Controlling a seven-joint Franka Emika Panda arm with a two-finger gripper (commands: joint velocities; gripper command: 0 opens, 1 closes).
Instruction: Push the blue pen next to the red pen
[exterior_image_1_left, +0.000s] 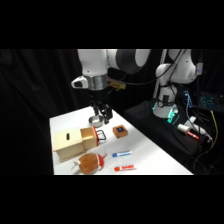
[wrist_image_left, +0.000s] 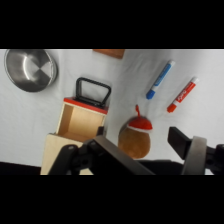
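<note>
The gripper (exterior_image_1_left: 101, 118) hangs over the far part of the white table (exterior_image_1_left: 155, 157), just above a shiny round metal bowl (wrist_image_left: 30, 69). Its dark fingers (wrist_image_left: 192, 150) stand apart and hold nothing. Close by sits a pale wooden box (exterior_image_1_left: 70, 143) with an open drawer (wrist_image_left: 82, 121) that has a red edge and a black wire handle. A small brown square block (exterior_image_1_left: 120, 131) lies beside it. Near the front is a round brown thing with a red cap (exterior_image_1_left: 90, 162). The blue pen (exterior_image_1_left: 121, 154) is thin and straight with a pale part. The red pen (exterior_image_1_left: 124, 168) lies near it, side by side, not touching.
</note>
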